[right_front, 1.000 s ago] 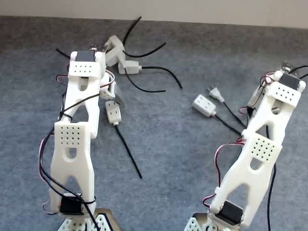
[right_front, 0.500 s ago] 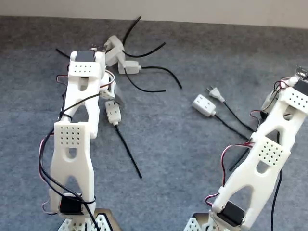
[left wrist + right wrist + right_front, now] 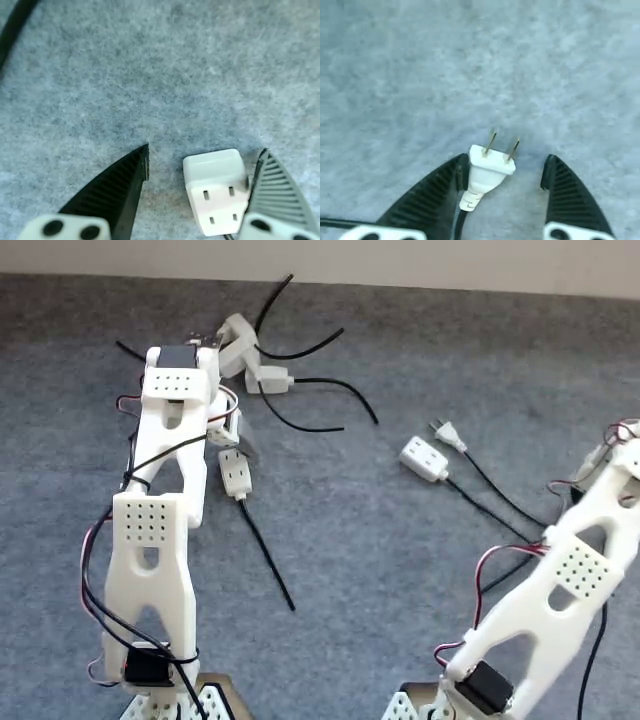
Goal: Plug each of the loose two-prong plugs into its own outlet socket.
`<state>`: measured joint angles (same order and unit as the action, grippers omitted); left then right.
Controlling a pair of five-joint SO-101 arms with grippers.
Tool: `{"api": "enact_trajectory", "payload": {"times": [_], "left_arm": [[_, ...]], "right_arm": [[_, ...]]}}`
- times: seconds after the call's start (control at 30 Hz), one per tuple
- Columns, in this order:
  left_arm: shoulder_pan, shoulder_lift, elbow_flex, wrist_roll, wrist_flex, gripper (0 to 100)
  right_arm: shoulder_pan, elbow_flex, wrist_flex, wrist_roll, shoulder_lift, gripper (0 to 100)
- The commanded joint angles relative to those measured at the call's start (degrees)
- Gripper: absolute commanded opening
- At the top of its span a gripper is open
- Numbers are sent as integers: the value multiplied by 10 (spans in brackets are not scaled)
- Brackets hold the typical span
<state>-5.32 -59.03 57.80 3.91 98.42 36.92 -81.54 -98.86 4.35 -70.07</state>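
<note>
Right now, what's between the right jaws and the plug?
Nothing, per right wrist view: the two-prong plug sits inside the open right jaws, beside one; bare carpet to the other.

Grey felt-like carpet (image 3: 400, 570) spreads across the whole surface, meeting a pale wall (image 3: 400, 260) behind

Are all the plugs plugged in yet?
Not yet. Far back, two white pieces look joined, though I can't be sure. The left gripper is open around an outlet socket, and the right gripper is open around a plug. A second plug lies loose beside a second socket, not yet plugged in.
</note>
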Motion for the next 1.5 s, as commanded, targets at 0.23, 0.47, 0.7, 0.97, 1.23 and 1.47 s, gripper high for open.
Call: {"api": "enact_trajectory", "payload": {"times": [0.23, 0.47, 0.7, 0.97, 1.23, 1.47], "left_arm": [[0, 7, 18, 3, -1, 337], [0, 7, 18, 3, -1, 337], [0, 7, 18, 3, 0, 337], [0, 7, 18, 3, 0, 337], [0, 7, 18, 3, -2, 337], [0, 7, 18, 3, -1, 337]], "right_arm": [[95, -16, -23, 9, 79, 241], [135, -16, -23, 9, 106, 241], [122, -22, -23, 6, 159, 241], [80, -16, -23, -124, 264, 207], [26, 197, -24, -140, 407, 144], [-13, 487, -5, -192, 536, 144]]}}
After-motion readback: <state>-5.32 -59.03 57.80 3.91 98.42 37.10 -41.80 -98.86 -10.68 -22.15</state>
